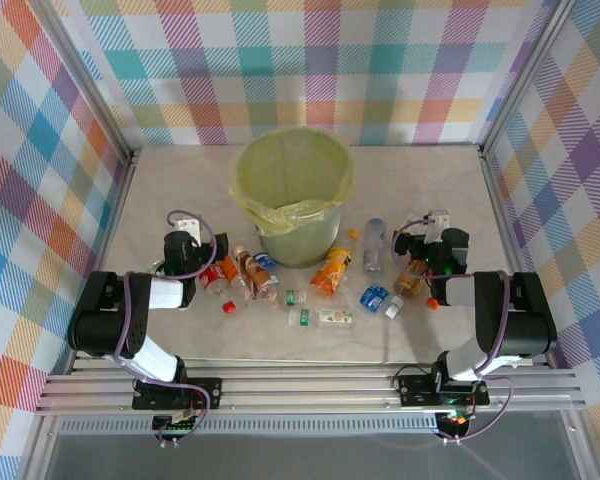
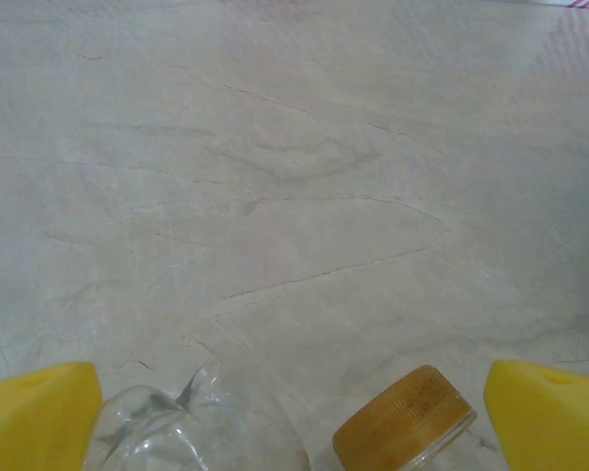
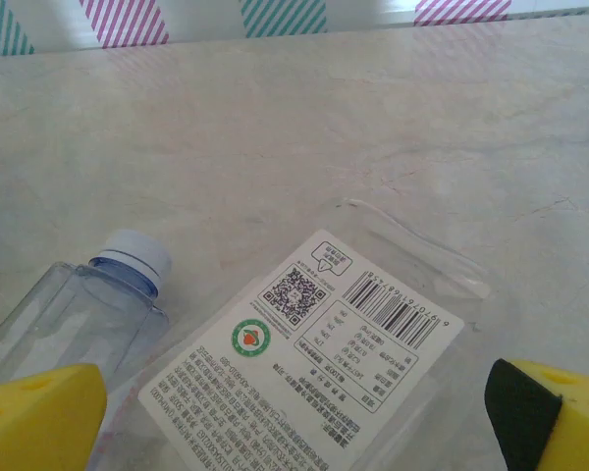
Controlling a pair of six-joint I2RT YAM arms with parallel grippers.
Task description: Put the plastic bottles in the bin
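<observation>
1. Fingers: the left gripper (image 2: pixel 294 422) has its yellow fingers (image 2: pixel 39 417) wide apart with nothing clamped. The right gripper (image 3: pixel 299 417) is likewise spread and unloaded.
2. Left wrist view: two items lie between the tips, a crushed clear plastic bottle (image 2: pixel 191 432) at seven o'clock and a clear bottle with a ribbed amber cap (image 2: pixel 404 432) at five o'clock. Whether either touches a finger cannot be told.
3. Right wrist view: a flat clear bottle with a white printed label (image 3: pixel 304 383) lies aslant between the tips. A clear bottle with a pale blue-white cap (image 3: pixel 79 324) lies just beside it at nine o'clock.
4. Top view: the round translucent bin with a yellow-green liner (image 1: pixel 300 245) stands mid-table on the pale marbled table (image 1: pixel 430 180). The plastic bottles (image 1: pixel 332 270) are strewn from the bin's seven o'clock round to its four o'clock. The left gripper is at the bin's eight o'clock and the right at its four o'clock.
5. Step in hand, as judged: approach for a grasp on both sides. The task appears to be at an early stage.
6. Next move, as judged:
   - Each gripper should centre on one bottle, close, lift and carry it over the rim. The left would go toward two o'clock, the right toward ten o'clock.
   - The left straddles two bottles, so closing as it stands risks pinching both or squeezing one out.
</observation>
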